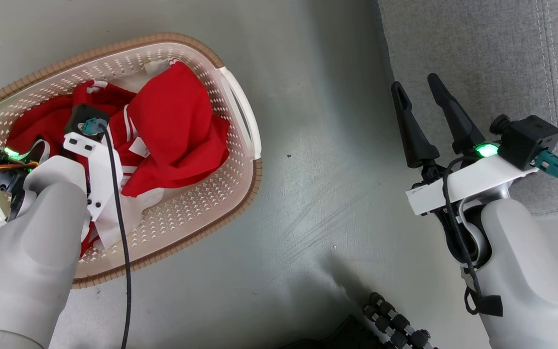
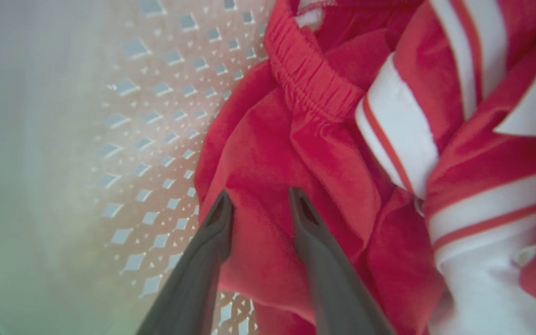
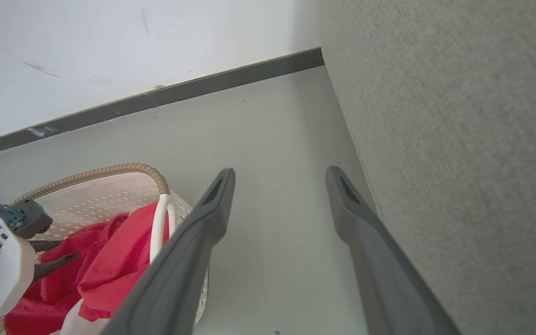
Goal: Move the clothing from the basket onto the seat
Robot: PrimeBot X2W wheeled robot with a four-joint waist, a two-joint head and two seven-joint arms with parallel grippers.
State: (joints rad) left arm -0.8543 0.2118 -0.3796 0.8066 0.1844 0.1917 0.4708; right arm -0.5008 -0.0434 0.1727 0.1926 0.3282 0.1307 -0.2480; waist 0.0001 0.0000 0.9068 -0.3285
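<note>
The basket (image 1: pixel 196 213) stands on the floor at the left, with the red clothing (image 1: pixel 177 116) heaped inside it. My left arm reaches down into it, and its wrist mount (image 1: pixel 90 160) covers the fingers from above. In the left wrist view my left gripper (image 2: pixel 259 204) stands open, its tips pressed on a red fold of clothing (image 2: pixel 258 153) beside a white-striped piece, next to the basket wall (image 2: pixel 156 116). My right gripper (image 1: pixel 415 83) hangs open and empty over the floor, right beside the grey seat (image 1: pixel 477 48).
Bare grey floor (image 1: pixel 308 169) lies between basket and seat. In the right wrist view a white wall with dark skirting (image 3: pixel 179 90) runs behind the basket rim (image 3: pixel 110 170) and the seat's side (image 3: pixel 458 139). A black ribbed part (image 1: pixel 390 325) shows at the bottom edge.
</note>
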